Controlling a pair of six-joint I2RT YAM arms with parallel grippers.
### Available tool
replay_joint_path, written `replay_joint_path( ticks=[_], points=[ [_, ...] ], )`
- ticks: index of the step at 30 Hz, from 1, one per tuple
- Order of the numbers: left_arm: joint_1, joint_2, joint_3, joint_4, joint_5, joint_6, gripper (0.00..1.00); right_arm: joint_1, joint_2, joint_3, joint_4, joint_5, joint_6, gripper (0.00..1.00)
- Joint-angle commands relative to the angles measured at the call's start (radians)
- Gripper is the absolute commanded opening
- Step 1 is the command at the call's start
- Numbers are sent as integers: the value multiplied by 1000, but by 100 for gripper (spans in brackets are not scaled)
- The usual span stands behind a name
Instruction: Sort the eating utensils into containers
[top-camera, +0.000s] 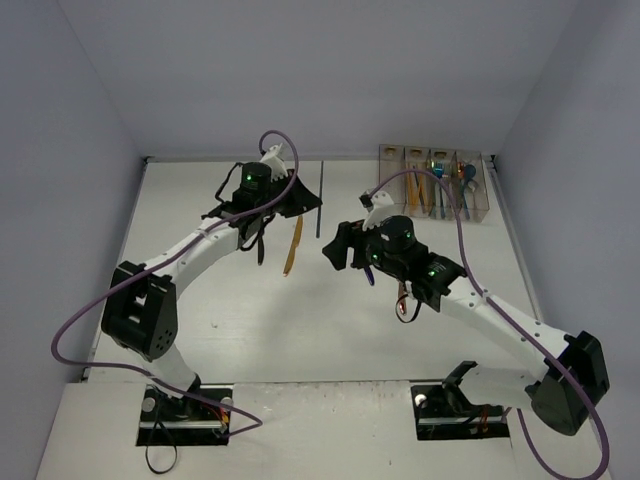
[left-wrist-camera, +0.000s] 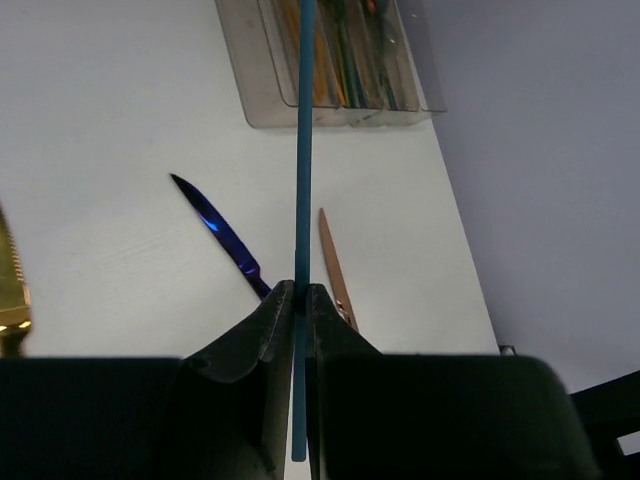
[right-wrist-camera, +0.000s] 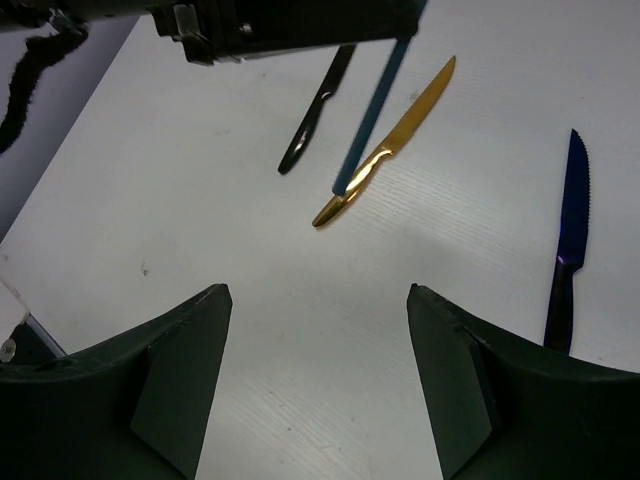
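Note:
My left gripper (left-wrist-camera: 298, 290) is shut on a slim blue-teal utensil (left-wrist-camera: 303, 150) and holds it above the table; it also shows in the top view (top-camera: 320, 215) and the right wrist view (right-wrist-camera: 370, 110). The four joined clear bins (top-camera: 388, 170) stand at the back right with several utensils inside, and they show in the left wrist view (left-wrist-camera: 250, 60). My right gripper (right-wrist-camera: 320, 290) is open and empty over bare table. A gold knife (right-wrist-camera: 390, 150), a black utensil (right-wrist-camera: 315, 115) and a purple-blue knife (right-wrist-camera: 570, 240) lie on the table.
A copper knife (left-wrist-camera: 333, 265) lies beside the purple-blue knife (left-wrist-camera: 218, 232) near the table's right side. The gold knife (top-camera: 292, 245) lies mid-table below my left gripper (top-camera: 310, 203). Grey walls close in the table on three sides.

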Motion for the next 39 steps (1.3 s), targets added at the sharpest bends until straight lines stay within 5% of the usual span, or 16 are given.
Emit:
replay_joint_path(
  ticks=[1, 19, 30, 33, 36, 39],
  points=[
    [-37, -75, -20, 178, 23, -141, 0, 36, 44, 52, 144, 55, 30, 68],
    [-122, -141, -84, 232, -29, -198, 0, 46, 132, 91, 206, 204, 46, 54],
    [-124, -134, -102, 230, -61, -164, 0, 44, 108, 60, 213, 268, 55, 3],
    [-124, -143, -119, 229, -83, -148, 12, 39, 105, 51, 205, 296, 51, 0],
    [-119, -173, -147, 196, -140, -101, 50, 19, 117, 57, 182, 303, 44, 0],
    [-112, -209, -124, 52, -210, -1, 66, -19, 133, 64, 160, 287, 36, 0]
  ],
)
